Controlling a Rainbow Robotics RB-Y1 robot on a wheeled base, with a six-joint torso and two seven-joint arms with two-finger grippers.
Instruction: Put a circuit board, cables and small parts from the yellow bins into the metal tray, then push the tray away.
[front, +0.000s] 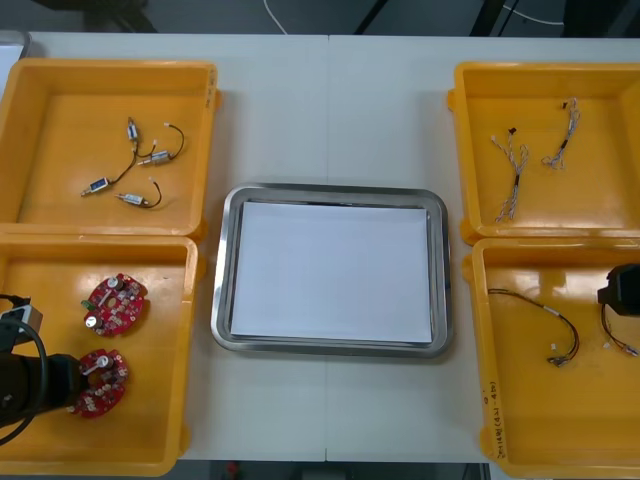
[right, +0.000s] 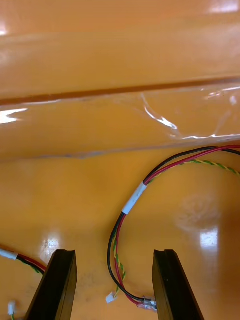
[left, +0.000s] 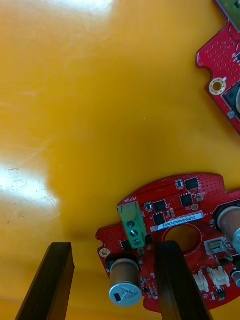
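- left hand (left: 114, 247): released, fingers apart over the edge of a red circuit board (left: 180, 210).
- right hand (right: 115, 255): released, cable (right: 134, 198) lying between its fingers.

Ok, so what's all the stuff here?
Yellow bins: four, yellow, two each side.
Metal tray: one, shiny, white inside, between them.
Circuit boards: two, red, near left bin.
Small metal parts: four, silvery, black wires, far left bin.
Pale cables: two, whitish, far right bin.
Dark cables: two, red-black-yellow, near right bin.
Left gripper: one, black, open over a board.
Right gripper: one, black, open over a cable.
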